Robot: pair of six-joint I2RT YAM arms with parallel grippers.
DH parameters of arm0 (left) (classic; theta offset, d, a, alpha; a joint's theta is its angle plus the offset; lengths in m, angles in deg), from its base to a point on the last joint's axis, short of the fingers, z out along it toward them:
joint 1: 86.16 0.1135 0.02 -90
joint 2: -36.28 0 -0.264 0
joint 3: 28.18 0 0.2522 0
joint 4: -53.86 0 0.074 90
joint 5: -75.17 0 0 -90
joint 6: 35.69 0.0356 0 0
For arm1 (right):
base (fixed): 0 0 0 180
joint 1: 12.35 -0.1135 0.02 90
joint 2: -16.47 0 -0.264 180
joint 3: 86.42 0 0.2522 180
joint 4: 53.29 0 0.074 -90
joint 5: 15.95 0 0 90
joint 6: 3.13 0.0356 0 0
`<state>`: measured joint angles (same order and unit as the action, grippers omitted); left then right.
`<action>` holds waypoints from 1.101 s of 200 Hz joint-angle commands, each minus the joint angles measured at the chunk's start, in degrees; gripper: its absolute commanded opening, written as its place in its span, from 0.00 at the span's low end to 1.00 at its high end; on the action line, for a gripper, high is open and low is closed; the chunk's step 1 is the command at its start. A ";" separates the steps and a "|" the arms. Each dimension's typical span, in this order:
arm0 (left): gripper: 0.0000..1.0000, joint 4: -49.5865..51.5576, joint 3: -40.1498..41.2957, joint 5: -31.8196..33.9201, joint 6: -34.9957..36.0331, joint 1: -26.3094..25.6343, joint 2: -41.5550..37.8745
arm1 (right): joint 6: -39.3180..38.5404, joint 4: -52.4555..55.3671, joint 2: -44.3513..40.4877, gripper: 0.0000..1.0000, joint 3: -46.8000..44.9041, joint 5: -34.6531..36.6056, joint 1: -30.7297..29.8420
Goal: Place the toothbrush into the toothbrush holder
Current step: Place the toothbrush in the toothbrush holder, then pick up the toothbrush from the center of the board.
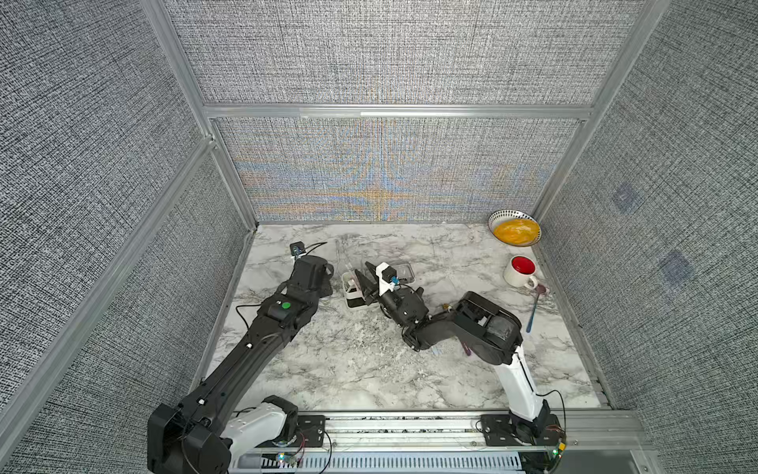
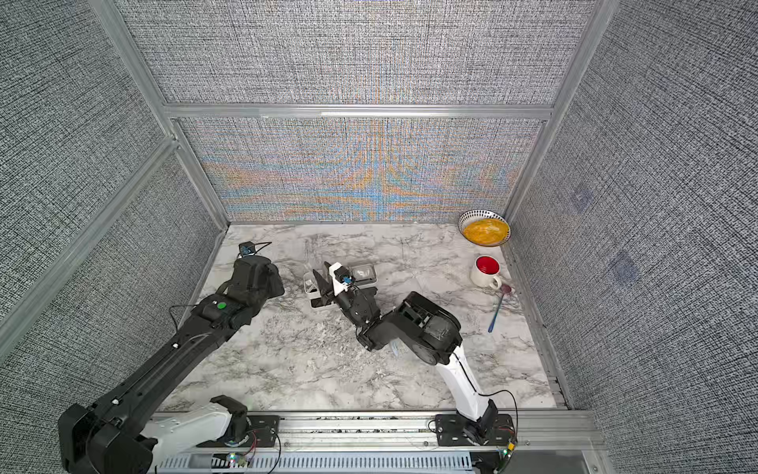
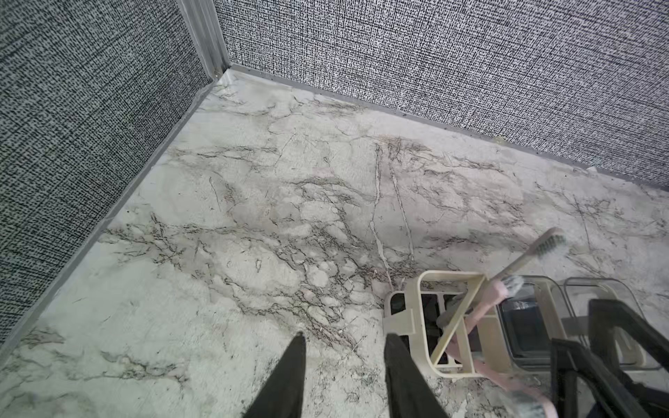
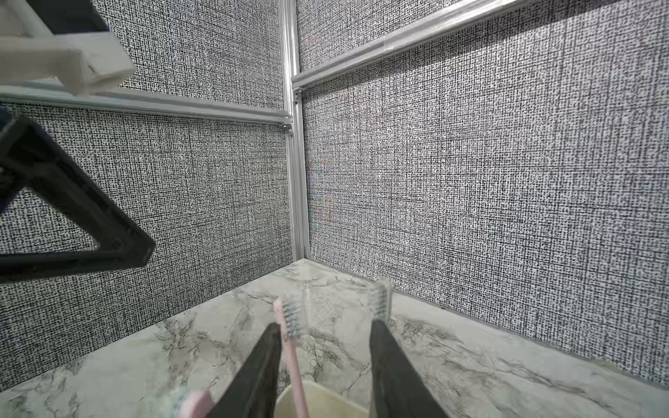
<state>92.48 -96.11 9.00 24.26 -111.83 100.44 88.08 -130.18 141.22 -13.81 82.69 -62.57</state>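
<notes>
Above toothbrush holder, right gripper agape

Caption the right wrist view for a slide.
Right hand open over the toothbrush holder, pink toothbrush standing inside.

top views look down; wrist views share the toothbrush holder.

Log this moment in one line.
right gripper: open, straddling pink toothbrush | pink toothbrush: standing in toothbrush holder | left gripper: open, empty, beside holder
</notes>
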 commanded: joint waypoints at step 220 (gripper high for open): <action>0.39 -4.82 -0.37 -10.91 -0.43 0.08 3.31 | 11.65 68.49 -55.91 0.67 -31.24 7.17 1.66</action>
<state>89.86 -95.94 1.88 23.67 -111.83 103.59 96.21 -70.41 84.26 -44.84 91.54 -61.13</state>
